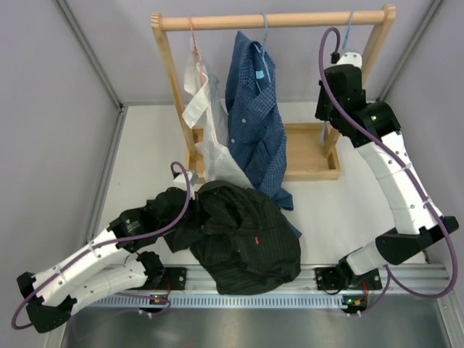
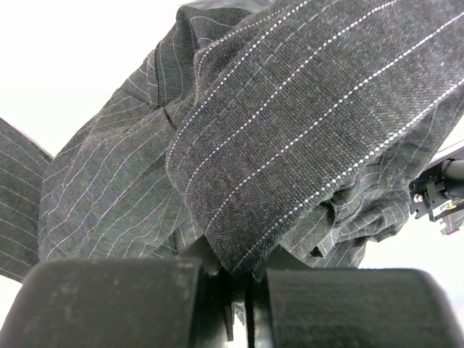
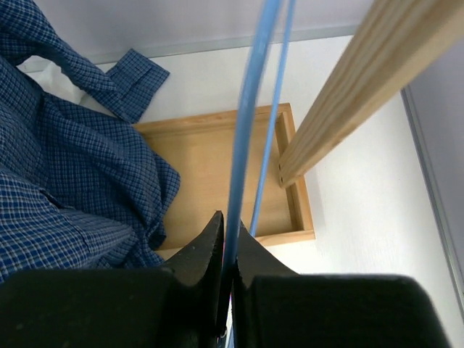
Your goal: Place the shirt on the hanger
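The black pinstriped shirt lies crumpled on the table near the front, with a small red tag showing. My left gripper is shut on a fold of the shirt at its left edge; the cloth fills the left wrist view and runs down between my jaws. The light-blue hanger hangs at the right end of the wooden rail. My right gripper is shut on a thin arm of the hanger, which runs up from between my jaws.
A wooden rack with a tray base stands at the back. On it hang a blue checked shirt and a white garment on a pink hanger. Grey walls close in left and right.
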